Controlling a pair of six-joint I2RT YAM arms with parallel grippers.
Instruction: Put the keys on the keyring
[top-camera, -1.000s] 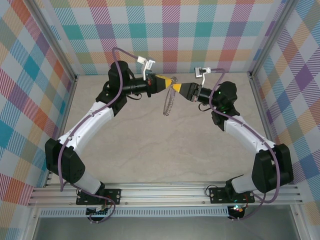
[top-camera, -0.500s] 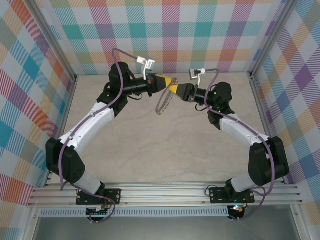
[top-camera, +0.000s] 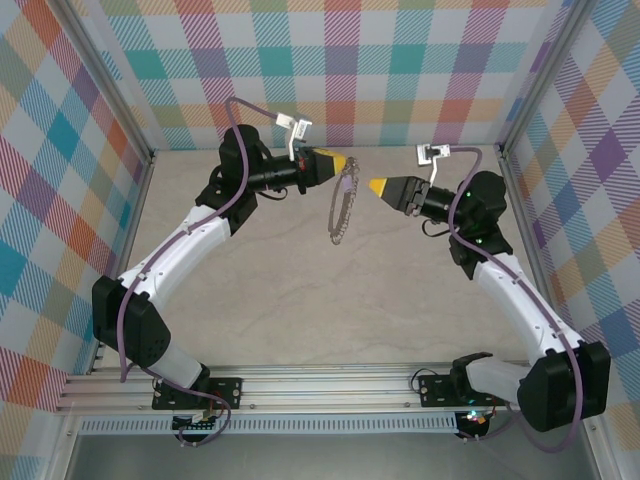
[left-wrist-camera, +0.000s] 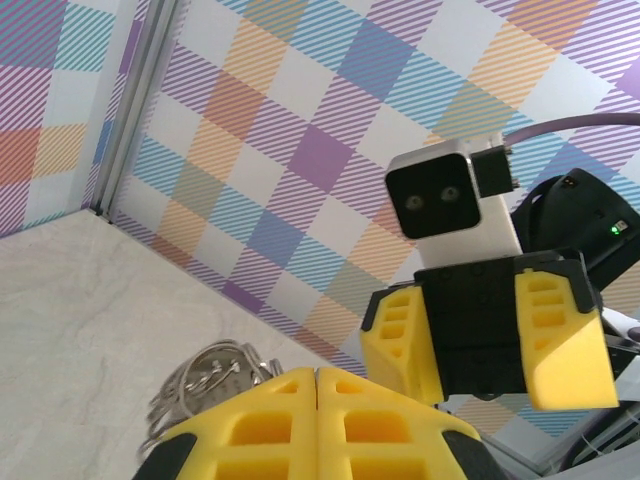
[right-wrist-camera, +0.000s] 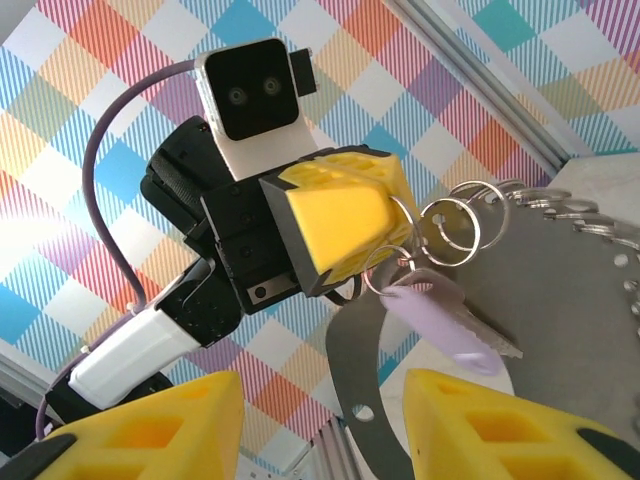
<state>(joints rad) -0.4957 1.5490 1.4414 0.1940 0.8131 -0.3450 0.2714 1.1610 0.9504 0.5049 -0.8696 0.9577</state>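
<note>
Hanging from the left gripper (top-camera: 343, 162), the keyring (top-camera: 342, 208) dangles in the air above the table (top-camera: 300, 300), near the back wall. The left fingers are pressed together on the top part of the ring. The key (right-wrist-camera: 442, 323), with its lilac head, hangs on small rings just beside these fingertips, against the hoop. The right gripper (top-camera: 378, 186) points at the ring from the right, its jaws apart and holding nothing.

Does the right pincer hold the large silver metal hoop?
No, the right pincer is open and clear of the hoop.
</note>
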